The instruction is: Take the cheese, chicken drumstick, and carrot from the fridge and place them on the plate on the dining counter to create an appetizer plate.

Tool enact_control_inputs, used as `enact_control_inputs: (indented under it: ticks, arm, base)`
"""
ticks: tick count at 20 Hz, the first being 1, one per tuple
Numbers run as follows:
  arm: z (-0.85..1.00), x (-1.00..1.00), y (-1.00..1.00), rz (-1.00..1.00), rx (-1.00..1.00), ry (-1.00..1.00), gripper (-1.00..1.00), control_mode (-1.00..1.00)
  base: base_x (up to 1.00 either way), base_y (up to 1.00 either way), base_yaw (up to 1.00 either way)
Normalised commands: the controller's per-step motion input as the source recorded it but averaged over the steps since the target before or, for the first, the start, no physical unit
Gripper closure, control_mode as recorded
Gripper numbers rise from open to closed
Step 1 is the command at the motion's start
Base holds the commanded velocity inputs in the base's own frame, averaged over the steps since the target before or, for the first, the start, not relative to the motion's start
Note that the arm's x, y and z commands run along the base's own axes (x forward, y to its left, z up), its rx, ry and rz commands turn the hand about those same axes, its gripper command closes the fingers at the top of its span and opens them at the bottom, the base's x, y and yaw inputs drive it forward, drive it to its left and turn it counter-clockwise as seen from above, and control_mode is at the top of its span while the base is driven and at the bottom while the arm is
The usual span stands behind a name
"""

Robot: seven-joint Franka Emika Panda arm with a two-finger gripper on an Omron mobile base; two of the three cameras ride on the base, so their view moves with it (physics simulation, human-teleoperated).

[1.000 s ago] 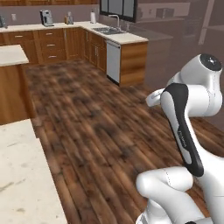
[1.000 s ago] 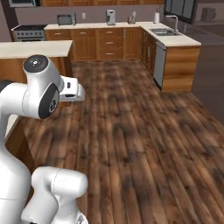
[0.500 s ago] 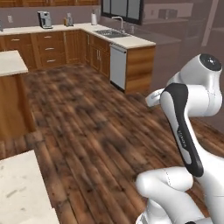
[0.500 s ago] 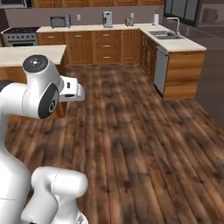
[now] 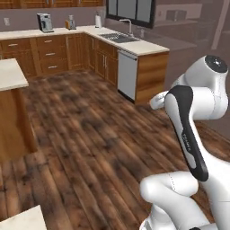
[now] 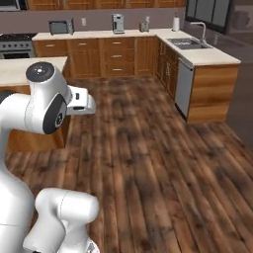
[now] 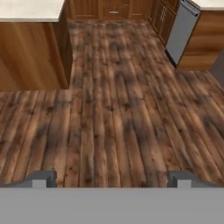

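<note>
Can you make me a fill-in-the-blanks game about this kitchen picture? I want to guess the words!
1. The floor is made of dark ____ planks.
2. The sink sits in the counter under the ____.
3. The gripper has its two fingers spread wide and holds ____.
4. The grey dishwasher is built into the counter just below the ____.

Missing words: wooden; window; nothing; sink

No text, label or number can be read anywhere. The dark band on the white robot arm [image 5: 186,134] carries small pale marks. They are too blurred to make out.
</note>
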Motion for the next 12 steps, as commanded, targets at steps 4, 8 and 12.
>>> enact_control_inputs:
  ticks: [4, 8, 12]
  arm:
    - [0.0, 0.0, 0.0, 0.0, 0.0, 0.0, -1.0, 1.0]
    - [0.0, 0.0, 0.0, 0.0, 0.0, 0.0, -1.0, 1.0]
    - [0.0, 0.0, 0.0, 0.0, 0.0, 0.0, -1.0, 1.0]
  base:
    - [0.91, -0.04, 0.37]
    - [0.84, -0.01, 0.49]
    - [0.68, 0.0, 0.56]
